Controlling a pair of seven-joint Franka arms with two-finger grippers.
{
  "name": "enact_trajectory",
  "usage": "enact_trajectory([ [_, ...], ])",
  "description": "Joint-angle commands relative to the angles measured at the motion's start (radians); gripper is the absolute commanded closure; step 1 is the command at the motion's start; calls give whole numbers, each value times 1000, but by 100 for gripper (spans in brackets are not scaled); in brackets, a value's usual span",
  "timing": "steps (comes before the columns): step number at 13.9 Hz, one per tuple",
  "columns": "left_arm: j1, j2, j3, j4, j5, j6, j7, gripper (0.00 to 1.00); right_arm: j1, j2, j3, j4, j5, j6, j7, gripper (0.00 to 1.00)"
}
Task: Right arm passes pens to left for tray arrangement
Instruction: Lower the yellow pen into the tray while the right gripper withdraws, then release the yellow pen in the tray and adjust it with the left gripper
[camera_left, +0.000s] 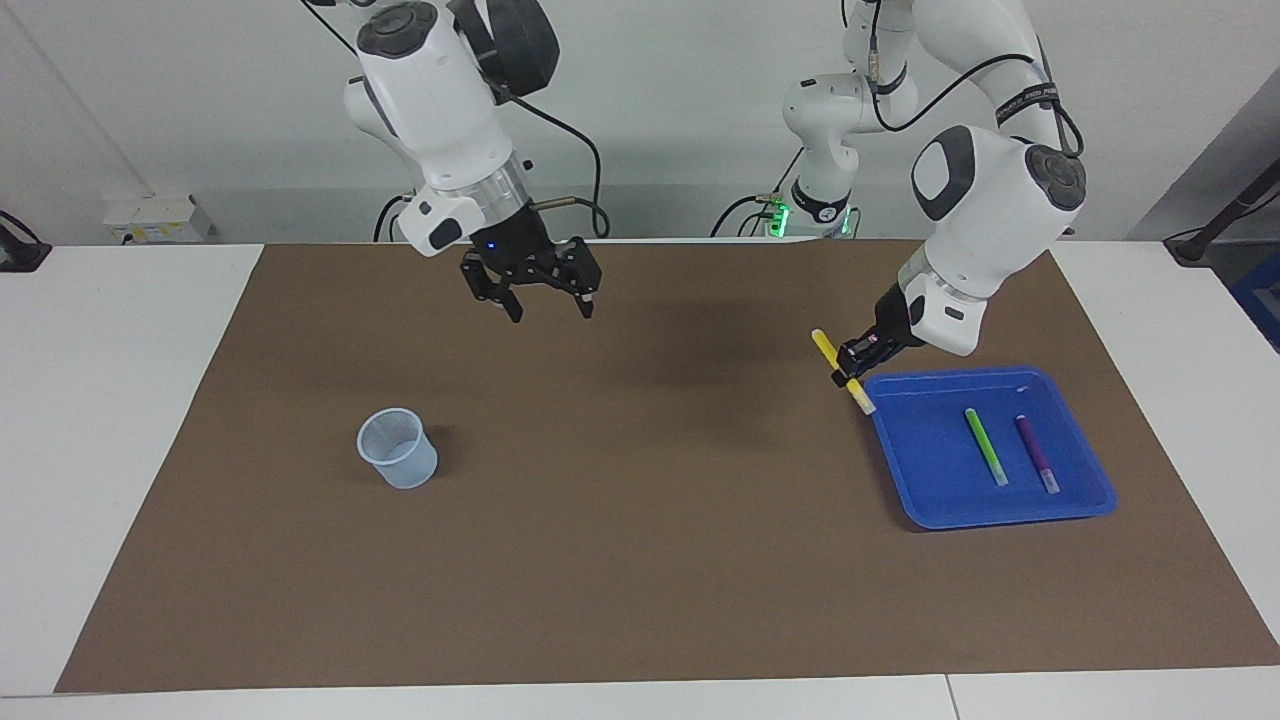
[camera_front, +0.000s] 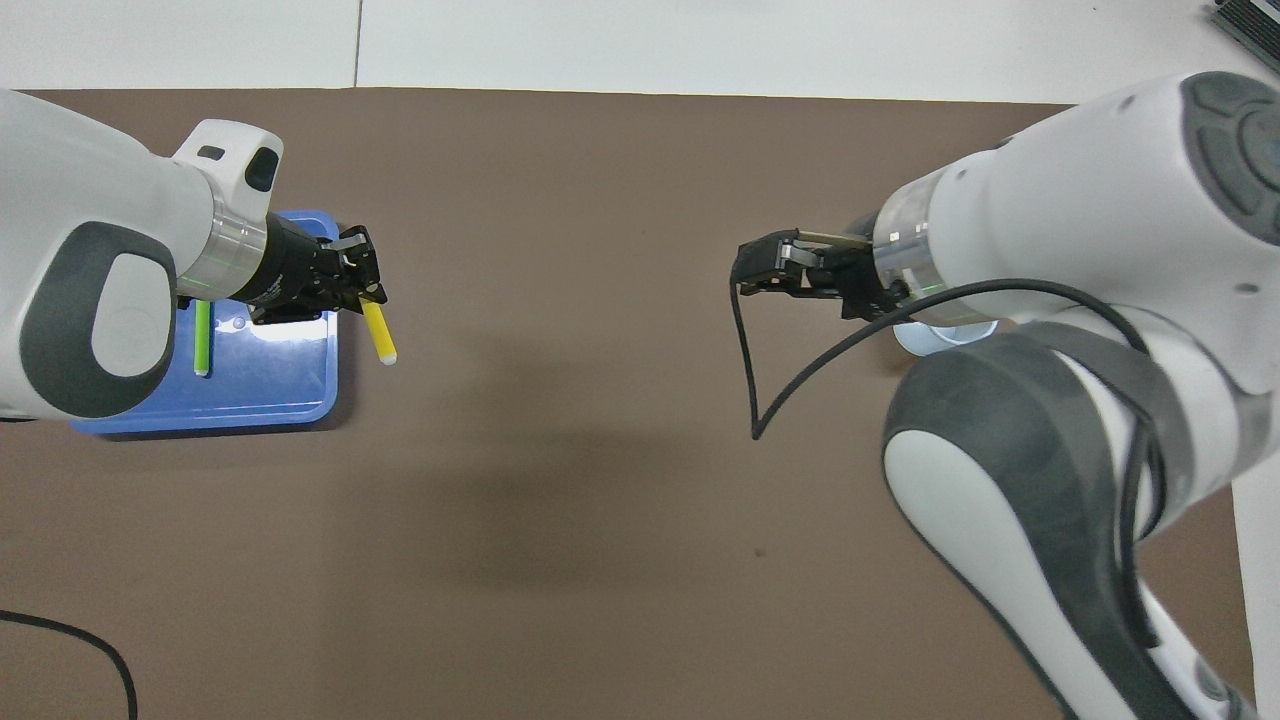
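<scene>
Your left tool (camera_left: 856, 366) is clenched on the yellow pen (camera_left: 840, 369) and hangs over the brown mat (camera_left: 640, 560) at the edge of the blue tray (camera_left: 1000, 515), at the tray corner nearest the robots on the side toward the right arm's end of the counter (camera_left: 120, 400). The pen is gripped partway along its barrel and tilted, so that one white-capped end overlaps the tray's rim in the facing view while the rest slants away over the mat. In the tray, the green pen (camera_left: 986, 446) and the purple pen (camera_left: 1037, 454) lie flat, side by side and apart, the green one closer to the held yellow pen. Your right tool (camera_left: 548, 299) is released, fingers spread and pointing downward, holding nothing; it hangs over the mat well apart from the tray, toward the right arm's end. The pale translucent cup (camera_left: 398, 448) stands upright on the mat, farther from the tray than the right tool.
</scene>
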Motion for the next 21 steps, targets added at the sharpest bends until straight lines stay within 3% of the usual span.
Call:
enact_trajectory([
  [1,19,-39,-4,-63,52,38,127,100,-104,-47,10,-22,-17,-77,-195,0],
  [6,51,-68,-4,-159,77,140,261,100,-247,-144,12,-57,-17,-239,-336,0],
  [11,105,-61,-4,-228,77,252,396,100,-312,-294,9,-179,-18,-253,-428,0],
  [15,123,-53,-4,-261,77,320,435,100,-370,-299,7,-180,-41,-272,-510,0],
  [21,152,-13,-4,-267,78,375,526,100,-376,-295,7,-183,-61,-255,-516,0],
])
